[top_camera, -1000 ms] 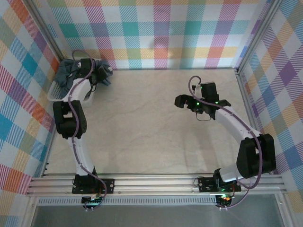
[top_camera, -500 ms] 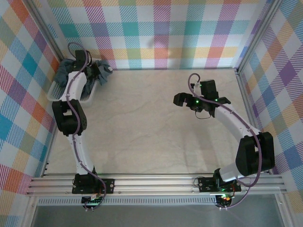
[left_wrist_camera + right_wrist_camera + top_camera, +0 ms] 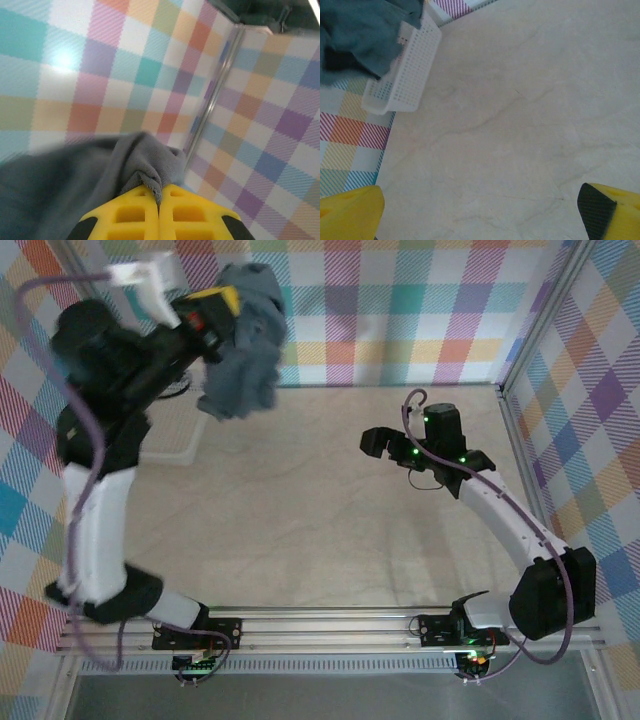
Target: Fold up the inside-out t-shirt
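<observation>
Table [image 3: 300,510]: pale beige top w/ faint marble-like veining; white plastic mesh basket [image 3: 406,70] sits on it at far-left corner, next to plaid side wall [image 3: 35,330].

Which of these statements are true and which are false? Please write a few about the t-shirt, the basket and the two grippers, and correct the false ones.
1. The left gripper is shut on the t-shirt. True.
2. The t-shirt lies spread flat on the table. False: it hangs bunched in the air from the left gripper.
3. The right gripper is open and holds nothing. True.
4. The white mesh basket stands in the middle of the table. False: it stands at the table's left edge, beside the checked wall.
</observation>
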Available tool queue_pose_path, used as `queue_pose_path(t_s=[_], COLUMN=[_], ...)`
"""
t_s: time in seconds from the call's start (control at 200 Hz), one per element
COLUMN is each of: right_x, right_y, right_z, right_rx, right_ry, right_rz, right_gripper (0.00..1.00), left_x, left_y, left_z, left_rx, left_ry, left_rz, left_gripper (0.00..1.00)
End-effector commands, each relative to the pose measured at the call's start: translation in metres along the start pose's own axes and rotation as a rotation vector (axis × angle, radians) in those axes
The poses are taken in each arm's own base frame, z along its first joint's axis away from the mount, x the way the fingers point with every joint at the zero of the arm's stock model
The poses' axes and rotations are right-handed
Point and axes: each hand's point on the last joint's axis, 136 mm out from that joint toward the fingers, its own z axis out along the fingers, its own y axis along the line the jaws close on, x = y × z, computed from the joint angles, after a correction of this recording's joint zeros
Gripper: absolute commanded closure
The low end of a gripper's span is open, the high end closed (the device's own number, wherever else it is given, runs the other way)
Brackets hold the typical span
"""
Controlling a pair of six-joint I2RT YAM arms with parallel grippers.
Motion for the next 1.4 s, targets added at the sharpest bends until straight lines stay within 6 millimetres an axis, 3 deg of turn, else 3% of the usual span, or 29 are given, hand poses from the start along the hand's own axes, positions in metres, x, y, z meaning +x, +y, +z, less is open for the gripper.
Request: queue_pose_path(t_s=[0.0,0.065,0.18,0.29,0.38,0.455,0.52,0.585,0.675,0.73,0.76,0.81,0.905,0.955,1.025,1.055,1.2,1.27,1.36,1.395], right_x=[-0.002,0.002,0.016,0.035,0.054,0.072,0.093,0.115,0.149,0.166,0.173,0.176,0.164,0.151,0.132,0.124,0.084,0.075,0.084,0.09], right_y=[0.0,-0.006,-0.026,-0.037,-0.054,-0.089,-0.126,-0.151,-0.161,-0.159,-0.157,-0.153,-0.143,-0.135,-0.128,-0.127,-0.136,-0.135,-0.128,-0.126], right_z=[0.0,0.0,0.005,0.01,0.012,0.012,0.004,-0.009,-0.015,-0.01,-0.007,-0.003,0.001,0.002,-0.005,-0.011,-0.055,-0.064,-0.049,-0.042], right_rx=[0.009,0.031,0.101,0.124,0.171,0.298,0.449,0.566,0.561,0.494,0.468,0.429,0.398,0.376,0.391,0.406,0.531,0.526,0.452,0.431], right_ry=[-0.014,-0.006,0.029,0.099,0.145,0.134,0.131,0.149,0.193,0.224,0.239,0.254,0.246,0.227,0.176,0.137,-0.145,-0.225,-0.173,-0.132], right_rz=[0.016,0.03,0.05,0.055,0.062,0.096,0.133,0.185,0.246,0.253,0.259,0.264,0.238,0.21,0.179,0.164,0.167,0.162,0.162,0.167], right_gripper=[0.0,0.0,0.0,0.0,0.0,0.0,0.0,0.0,0.0,0.04,0.11,0.33,0.74,1.0,1.0,1.0,1.0,1.0,1.0,0.9], left_x=[0.103,0.142,0.21,0.261,0.291,0.328,0.37,0.415,0.473,0.502,0.516,0.534,0.549,0.546,0.527,0.519,0.471,0.475,0.494,0.5], left_y=[0.075,0.113,0.162,0.185,0.193,0.177,0.148,0.112,0.074,0.062,0.062,0.066,0.078,0.084,0.095,0.102,0.157,0.18,0.193,0.198], left_z=[0.032,0.021,0.006,-0.013,-0.031,-0.029,-0.023,-0.021,-0.023,-0.019,-0.018,-0.017,-0.012,-0.01,-0.007,-0.015,-0.05,-0.067,-0.069,-0.067], left_rx=[-0.225,-0.381,-0.546,-0.627,-0.677,-0.589,-0.484,-0.405,-0.362,-0.356,-0.375,-0.403,-0.44,-0.456,-0.486,-0.513,-0.733,-0.798,-0.78,-0.786], left_ry=[0.204,0.26,0.381,0.499,0.528,0.568,0.634,0.735,0.86,0.906,0.931,0.96,0.963,0.966,0.928,0.929,0.82,0.829,0.861,0.863], left_rz=[-0.052,-0.016,0.013,-0.011,-0.09,-0.238,-0.346,-0.388,-0.323,-0.283,-0.27,-0.26,-0.22,-0.183,-0.153,-0.138,-0.112,-0.186,-0.338,-0.364], left_gripper=[1.0,1.0,0.78,0.49,0.42,0.39,0.39,0.36,0.31,0.28,0.27,0.25,0.26,0.33,0.43,0.43,0.33,0.25,0.23,0.22])
